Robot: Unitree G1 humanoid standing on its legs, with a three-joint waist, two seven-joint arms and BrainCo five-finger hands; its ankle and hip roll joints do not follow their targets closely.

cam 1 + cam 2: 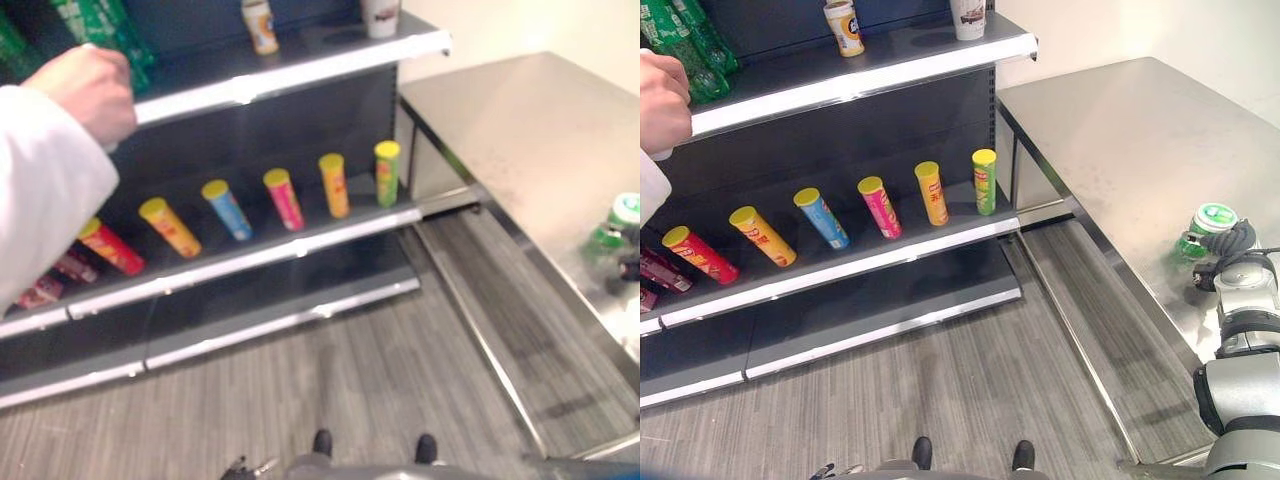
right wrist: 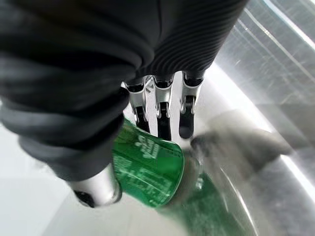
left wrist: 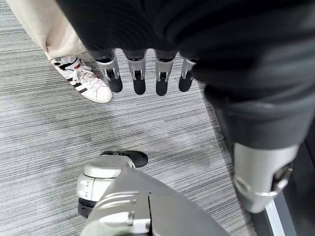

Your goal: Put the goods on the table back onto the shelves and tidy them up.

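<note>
Left hand [image 3: 147,73] hangs over the grey floor [image 3: 74,132], fingers [image 3: 139,78] straight, side by side, holding nothing; a person's white shoe [image 3: 83,81] lies on the floor just beyond the fingertips. At the shelves [image 1: 840,90], a person's hand [image 1: 90,90] in a white sleeve [image 1: 40,180] reaches to the upper shelf beside green bottles [image 1: 690,45]; a small bottle [image 1: 844,27] and a cup [image 1: 968,17] stand further along that shelf. Middle shelf: row of leaning tube cans, red [image 1: 700,254], yellow [image 1: 761,235], blue [image 1: 821,217], pink [image 1: 879,207], orange [image 1: 931,192], green [image 1: 984,181]. Right of the shelves, steel counter [image 1: 1120,130]. Right hand [image 1: 1230,245] is at the counter's near edge against a green can [image 2: 147,169] with a white-and-green top. In the right wrist view the can lies tilted between thumb and fingers [image 2: 165,110]: thumb along one side, fingers extended above the other side, tips just past the can's edge. Contact of the fingers with the can: cannot tell. Can's lower end is near the counter surface; whether it touches, cannot tell.
</note>
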